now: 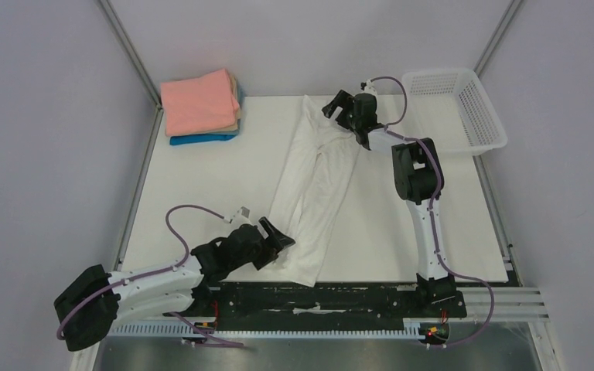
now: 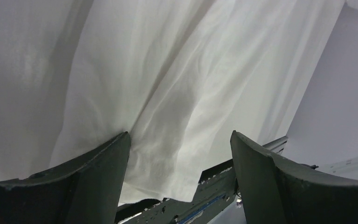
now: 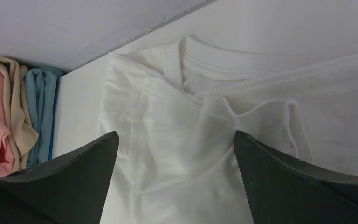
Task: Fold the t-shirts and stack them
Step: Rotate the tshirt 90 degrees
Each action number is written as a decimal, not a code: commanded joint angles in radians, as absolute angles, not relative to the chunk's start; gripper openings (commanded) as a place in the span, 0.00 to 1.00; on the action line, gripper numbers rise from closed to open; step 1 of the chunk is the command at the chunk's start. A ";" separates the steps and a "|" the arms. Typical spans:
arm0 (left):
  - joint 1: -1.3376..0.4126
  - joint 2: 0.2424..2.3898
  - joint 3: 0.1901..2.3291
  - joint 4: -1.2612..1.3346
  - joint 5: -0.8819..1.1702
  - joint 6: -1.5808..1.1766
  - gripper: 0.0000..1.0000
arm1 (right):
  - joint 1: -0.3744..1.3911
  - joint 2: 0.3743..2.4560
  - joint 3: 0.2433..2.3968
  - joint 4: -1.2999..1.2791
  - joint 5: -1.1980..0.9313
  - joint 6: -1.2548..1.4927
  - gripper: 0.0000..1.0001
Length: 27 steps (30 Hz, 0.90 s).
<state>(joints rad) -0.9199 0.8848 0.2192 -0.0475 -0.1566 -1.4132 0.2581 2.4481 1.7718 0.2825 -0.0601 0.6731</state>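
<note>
A white t-shirt [image 1: 313, 185] lies folded into a long narrow strip down the middle of the table, collar at the far end. My left gripper [image 1: 277, 238] is open over its near hem; the left wrist view shows the cloth [image 2: 177, 93] between the spread fingers. My right gripper [image 1: 340, 108] is open over the collar end, and the collar [image 3: 214, 65] shows in the right wrist view. A folded stack lies at the far left: salmon-pink [image 1: 199, 100] on top, tan [image 3: 14, 107] under it, blue [image 1: 201, 139] at the bottom.
A white plastic lattice basket [image 1: 456, 108] stands at the far right corner. The black rail [image 1: 317, 297] runs along the table's near edge, just below the shirt's hem. Grey walls close in the table on three sides.
</note>
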 commanded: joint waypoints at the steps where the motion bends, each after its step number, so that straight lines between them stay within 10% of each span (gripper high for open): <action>1: -0.993 0.974 0.235 -0.009 -0.195 -1.469 0.86 | 0.248 2.602 1.868 0.198 -0.037 0.683 0.98; 17: -1.264 1.019 0.583 -0.326 -0.480 -1.291 0.86 | 0.250 2.365 1.986 0.191 -0.099 0.473 0.98; 27: -1.217 0.852 0.564 -0.586 -0.586 -1.227 0.87 | 0.326 1.713 1.173 0.346 -0.139 0.254 0.98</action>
<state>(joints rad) -1.2507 0.9283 0.5819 -0.5228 -0.5209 -1.3266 0.2695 1.9793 1.5208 0.2279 -0.1146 0.3431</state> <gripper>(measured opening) 0.864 0.979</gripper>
